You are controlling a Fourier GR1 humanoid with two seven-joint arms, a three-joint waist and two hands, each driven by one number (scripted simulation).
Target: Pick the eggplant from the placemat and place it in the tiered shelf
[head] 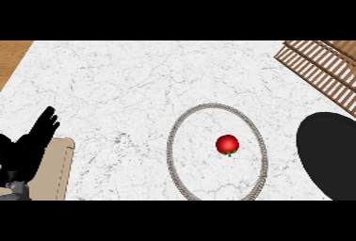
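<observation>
The fingers (46, 121) of the left hand (26, 151) are straight and slightly spread, pointing up and a little to the right, and they hold nothing. The hand shows at the lower left of the frame, close to the left edge. Its palm lies over the left part of a beige board (60, 164) with a rounded corner, and a bit of grey forearm shows below it at the bottom edge. The fingertips reach past the board's top edge, over the white marbled counter (125, 80).

Well to the right of the hand, at the lower middle of the frame, lies a round placemat (171, 150) with a grey braided rim; its lower edge is cut off by the bottom of the view. On it, right of its centre, sits a small round red fruit (227, 143) with a green stem at its underside. It looks more like a tomato than an eggplant. Nothing touches it.

Just right of the placemat, at the right edge, is a black plate (334, 160), partly out of view. Above it, in the upper right corner, are the brown wooden slats of the shelf (321, 66), well apart from the fruit. A strip of brown wood (11, 59) shows at the upper left corner.

The right hand does not show.
</observation>
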